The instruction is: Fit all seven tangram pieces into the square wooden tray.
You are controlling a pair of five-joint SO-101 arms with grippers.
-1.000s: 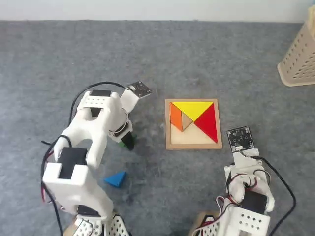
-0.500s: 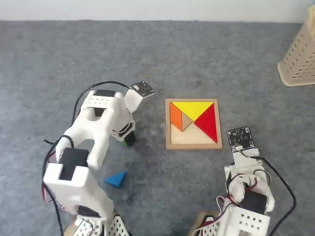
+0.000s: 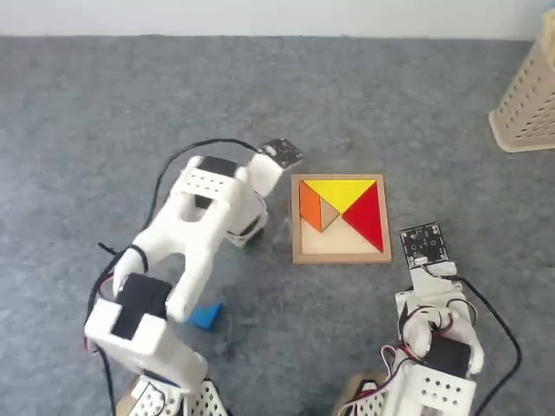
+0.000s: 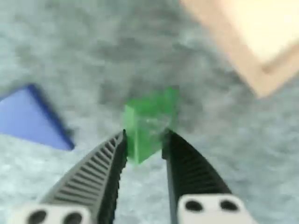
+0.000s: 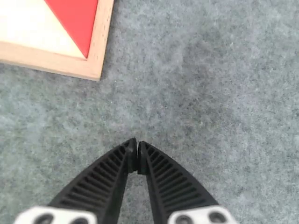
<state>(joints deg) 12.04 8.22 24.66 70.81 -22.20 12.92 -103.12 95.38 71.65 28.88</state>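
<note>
The square wooden tray (image 3: 296, 217) lies mid-table and holds a yellow triangle (image 3: 340, 191), a red triangle (image 3: 368, 217), an orange piece (image 3: 308, 206) and a small tan triangle (image 3: 328, 212). My left gripper (image 4: 144, 141) is shut on a green piece (image 4: 148, 122), held above the carpet just left of the tray; a green sliver (image 3: 249, 248) peeks out under the arm. The tray's corner (image 4: 261, 79) is close by. A blue triangle (image 3: 205, 315) lies on the carpet nearer the arm bases, also seen as the blue triangle (image 4: 29, 116). My right gripper (image 5: 137, 151) is shut on nothing, near the tray's corner (image 5: 96, 70).
A beige perforated basket (image 3: 529, 95) stands at the far right edge. Grey carpet covers the table. The right arm's base (image 3: 431, 347) sits at the front right.
The left arm has swung right toward the tray, carrying the green piece. The right arm has not moved.
</note>
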